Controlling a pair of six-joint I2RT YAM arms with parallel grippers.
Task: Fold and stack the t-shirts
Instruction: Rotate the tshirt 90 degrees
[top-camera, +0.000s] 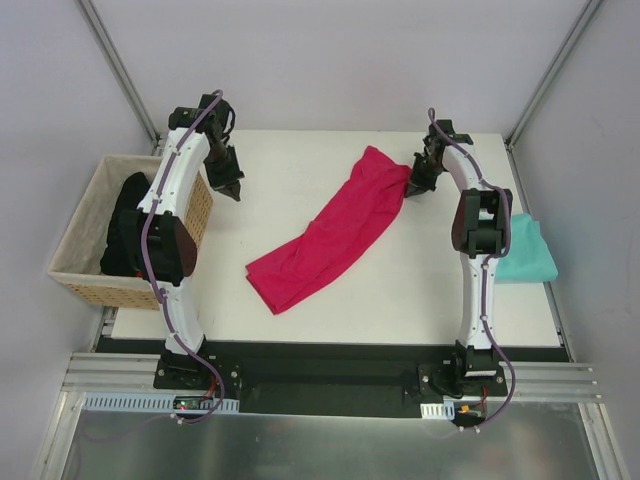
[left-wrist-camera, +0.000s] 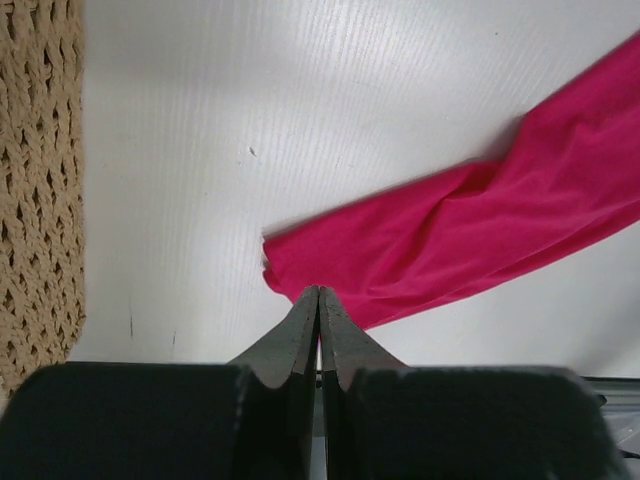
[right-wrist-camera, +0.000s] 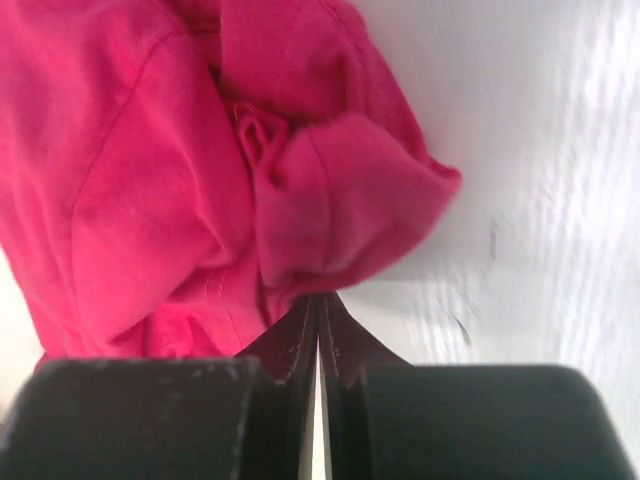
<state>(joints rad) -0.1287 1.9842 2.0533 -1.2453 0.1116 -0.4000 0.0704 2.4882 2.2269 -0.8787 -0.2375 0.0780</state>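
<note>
T-shirt (top-camera: 330, 235) — crimson, soft, rumpled diagonal strip

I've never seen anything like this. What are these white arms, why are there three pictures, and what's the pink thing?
These are two robot arms bolted at the near edge of a table. Each ends in a two-finger gripper. The wide picture comes from a fixed camera above and behind them. The other two come from small cameras on each wrist, looking along the black fingers.

On the table a crimson-pink t-shirt lies in a crumpled diagonal strip, and a teal t-shirt lies flat at the right edge. A wicker basket holding dark clothes stands on the left.

The left gripper is shut and holds nothing. The right gripper is shut too, with its tips at the pink shirt's far end. I cannot tell whether it pinches cloth.
</note>
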